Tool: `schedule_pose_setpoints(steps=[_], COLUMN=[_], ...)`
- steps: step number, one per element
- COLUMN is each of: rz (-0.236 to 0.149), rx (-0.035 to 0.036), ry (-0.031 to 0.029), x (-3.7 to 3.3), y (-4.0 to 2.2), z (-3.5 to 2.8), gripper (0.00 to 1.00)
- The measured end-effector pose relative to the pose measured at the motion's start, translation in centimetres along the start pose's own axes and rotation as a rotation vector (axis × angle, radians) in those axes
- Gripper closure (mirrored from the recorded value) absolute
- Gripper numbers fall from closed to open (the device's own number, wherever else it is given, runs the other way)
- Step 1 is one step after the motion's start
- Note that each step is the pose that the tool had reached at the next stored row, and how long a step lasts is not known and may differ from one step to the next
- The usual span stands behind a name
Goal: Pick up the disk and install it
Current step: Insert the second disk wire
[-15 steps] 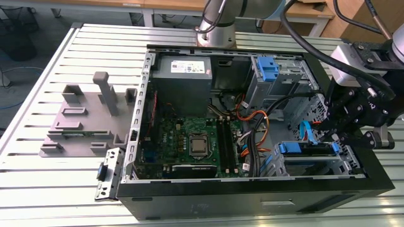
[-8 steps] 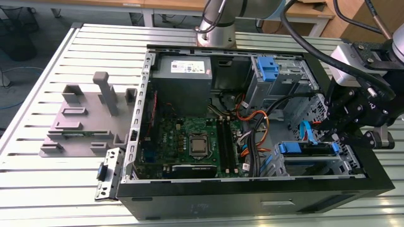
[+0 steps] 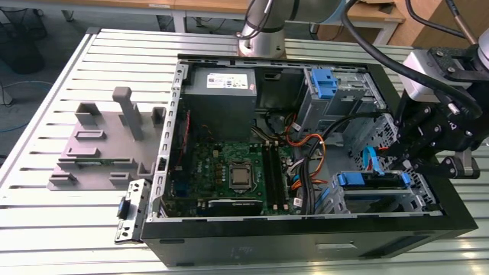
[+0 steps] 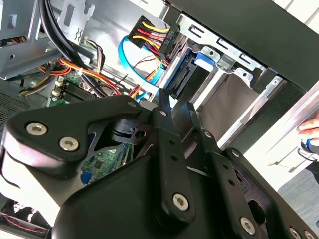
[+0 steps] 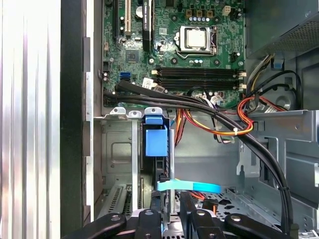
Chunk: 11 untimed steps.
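Note:
The disk stands on edge in the drive cage at the case's front corner, its blue carrier end facing my gripper. In the second wrist view the disk shows its dark end with a wired power plug and a light-blue data cable at it. In the exterior view its blue carrier lies in the cage on the exterior view's right. My gripper hovers just off the disk's near end, its fingers drawn close together with nothing held, and a thin cage wall runs up to them. The gripper hangs over the case's right wall.
The open computer case lies on a slatted metal table. Black cable bundles and orange-red wires cross beside the cage. A motherboard, a grey power supply, a bare blue bracket and a grey fixture are nearby.

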State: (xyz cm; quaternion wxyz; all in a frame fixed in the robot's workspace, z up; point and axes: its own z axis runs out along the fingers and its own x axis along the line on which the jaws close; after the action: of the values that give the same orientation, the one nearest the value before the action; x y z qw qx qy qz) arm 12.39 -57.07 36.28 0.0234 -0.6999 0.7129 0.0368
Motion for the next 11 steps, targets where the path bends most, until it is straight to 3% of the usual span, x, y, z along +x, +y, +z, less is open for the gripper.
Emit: schedule_pose_setpoints(steps=[11], rz=[0.0], rx=[0.0001], ry=[-0.0001], x=[-0.51], y=[0.01], z=[-0.01], gripper=[0.71])
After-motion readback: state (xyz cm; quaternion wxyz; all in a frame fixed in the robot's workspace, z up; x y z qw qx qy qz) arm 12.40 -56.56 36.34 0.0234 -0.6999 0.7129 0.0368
